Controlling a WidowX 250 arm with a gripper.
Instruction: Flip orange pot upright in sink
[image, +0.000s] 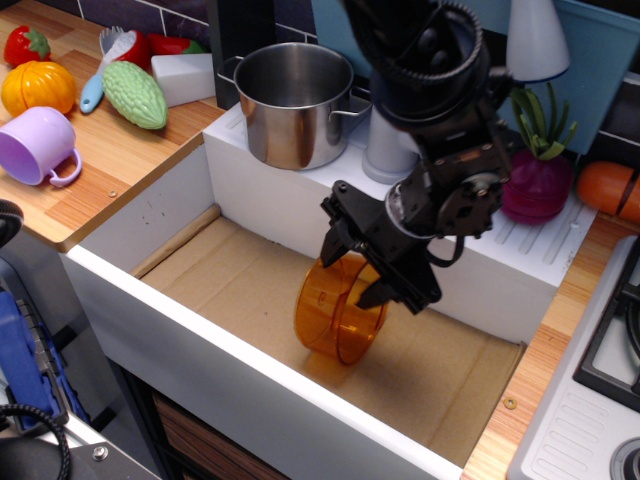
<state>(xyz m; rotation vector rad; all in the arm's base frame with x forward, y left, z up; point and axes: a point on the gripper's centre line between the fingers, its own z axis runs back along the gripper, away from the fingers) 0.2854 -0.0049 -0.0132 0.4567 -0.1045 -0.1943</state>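
Note:
The orange pot (335, 318) lies on its side on the brown cardboard floor of the white sink (180, 300), its open mouth facing right and toward me. My black gripper (365, 262) hangs over the pot's upper rim with its fingers spread open, one fingertip (334, 243) at the rim's far left and the other (388, 292) at its right. The rim's top edge is partly hidden behind the fingers. I cannot tell whether the fingers touch it.
A steel pot (290, 100) stands on the sink's back rim by the white faucet (385, 150). A ribbed draining board (520, 220) holds a purple onion (533, 185). A lilac mug (38, 145), toy vegetables and a stove (600, 380) flank the sink.

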